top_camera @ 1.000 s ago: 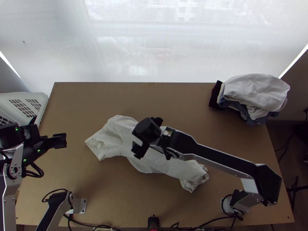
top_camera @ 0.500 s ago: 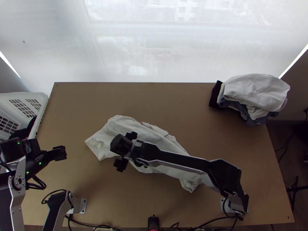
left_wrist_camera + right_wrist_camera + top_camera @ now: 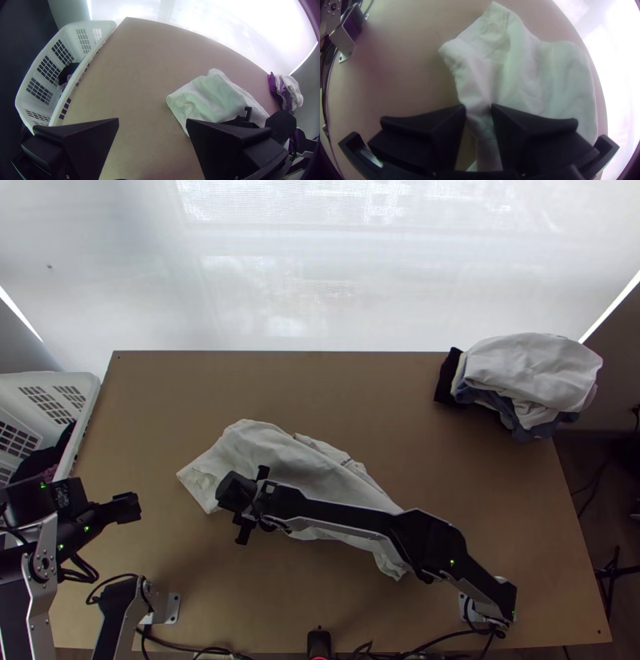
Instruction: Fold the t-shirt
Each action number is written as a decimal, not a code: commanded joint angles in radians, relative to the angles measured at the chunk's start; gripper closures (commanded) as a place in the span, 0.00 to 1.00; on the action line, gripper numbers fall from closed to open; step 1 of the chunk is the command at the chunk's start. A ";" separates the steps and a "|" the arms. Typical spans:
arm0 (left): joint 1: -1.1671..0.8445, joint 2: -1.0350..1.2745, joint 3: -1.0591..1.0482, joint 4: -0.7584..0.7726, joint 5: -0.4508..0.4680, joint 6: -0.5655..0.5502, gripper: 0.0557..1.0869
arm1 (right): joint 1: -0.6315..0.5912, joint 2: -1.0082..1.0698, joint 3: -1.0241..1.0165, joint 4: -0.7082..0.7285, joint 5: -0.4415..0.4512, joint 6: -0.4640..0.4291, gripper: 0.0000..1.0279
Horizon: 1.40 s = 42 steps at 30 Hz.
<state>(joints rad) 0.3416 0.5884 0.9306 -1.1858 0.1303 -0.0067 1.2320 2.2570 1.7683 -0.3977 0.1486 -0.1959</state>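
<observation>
T-shirt [image 3: 312, 468] lay rumpled mid-bench [image 3: 384, 404], running 10 to 4 o'clock in the top view. My right tool [image 3: 479, 108] had just shifted from mid-shirt toward its 8 o'clock edge; cloth looked unmoved. Its fingers stood partly apart, cloth between, no clamp visible. My left tool [image 3: 152, 120], off at 9 o'clock, gaped wide, empty. Probably meant a grasp being lined up, fold still unmade; pinching that edge seemed next.

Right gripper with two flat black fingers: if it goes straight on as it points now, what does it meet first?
The right gripper would probably meet the white cloth t-shirt first, at a fold; I cannot tell how near.
</observation>
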 commanded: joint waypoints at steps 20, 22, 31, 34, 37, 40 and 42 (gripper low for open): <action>-0.012 0.013 -0.053 0.066 0.074 -0.015 0.05 | -0.249 -0.376 -0.004 -0.070 0.003 -0.085 0.97; -0.033 0.025 -0.062 0.084 0.084 -0.018 0.05 | -0.345 -0.421 -0.007 -0.086 0.003 -0.086 0.97; -0.165 0.139 -0.076 0.212 0.084 -0.039 0.05 | -0.821 -0.540 -0.021 -0.125 -0.032 -0.108 0.97; -0.216 0.179 -0.081 0.264 0.086 -0.047 0.05 | -0.928 -0.548 -0.055 -0.125 -0.052 -0.108 0.97; -0.271 0.214 -0.093 0.305 0.084 -0.047 0.05 | -0.997 -0.551 -0.096 -0.125 -0.058 -0.105 0.97; -0.303 0.251 -0.098 0.342 0.084 -0.042 0.05 | -1.043 -0.551 -0.147 -0.119 -0.060 -0.097 0.97; -0.332 0.281 -0.093 0.361 0.084 -0.041 0.05 | -1.072 -0.547 -0.176 -0.104 -0.060 -0.085 0.97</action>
<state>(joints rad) 0.0998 0.7856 0.8429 -0.8993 0.2146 -0.0490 0.3084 1.7203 1.6756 -0.5182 0.0990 -0.2993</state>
